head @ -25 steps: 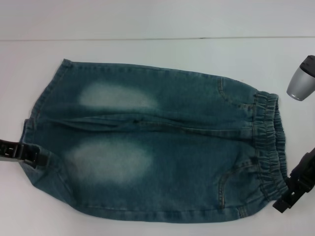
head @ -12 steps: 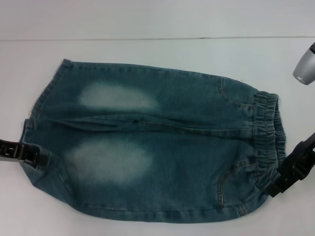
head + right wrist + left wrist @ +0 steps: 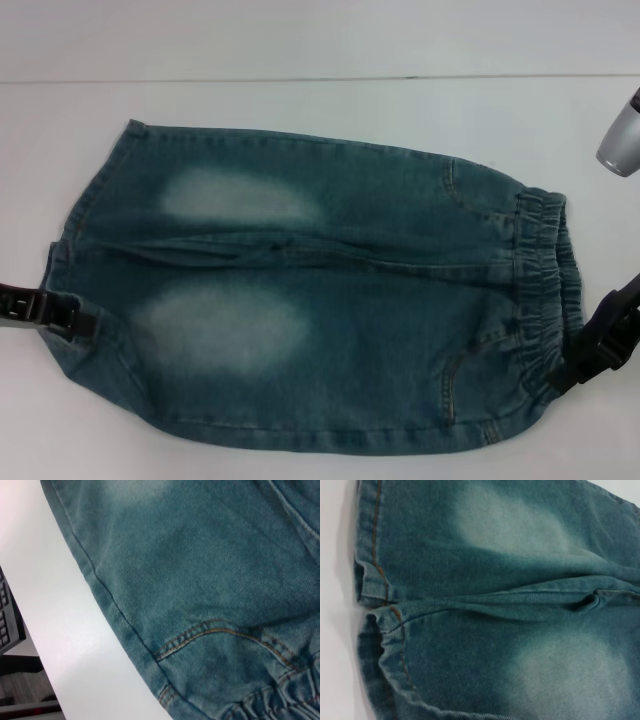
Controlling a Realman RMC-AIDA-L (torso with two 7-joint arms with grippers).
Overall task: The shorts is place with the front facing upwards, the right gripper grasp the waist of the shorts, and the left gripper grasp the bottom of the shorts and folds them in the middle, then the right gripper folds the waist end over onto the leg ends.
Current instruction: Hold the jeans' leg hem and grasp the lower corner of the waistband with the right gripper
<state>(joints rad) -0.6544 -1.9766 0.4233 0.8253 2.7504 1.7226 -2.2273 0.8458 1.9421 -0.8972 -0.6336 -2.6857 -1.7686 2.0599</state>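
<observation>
At the waist (image 3: 545,285) end's near corner sits the right gripper (image 3: 578,372), touching the ruffled band, its jaw state impossible to tell; at the leg ends (image 3: 75,250) the left gripper (image 3: 85,322) meets the near hem, jaws likewise unclear; the shorts (image 3: 320,290) lie flat on the white table (image 3: 300,105), front up.

We saw faded blue denim shorts (image 3: 320,300) lying flat, front up, leg ends (image 3: 85,240) left, ruffled waist (image 3: 545,290) right.
</observation>
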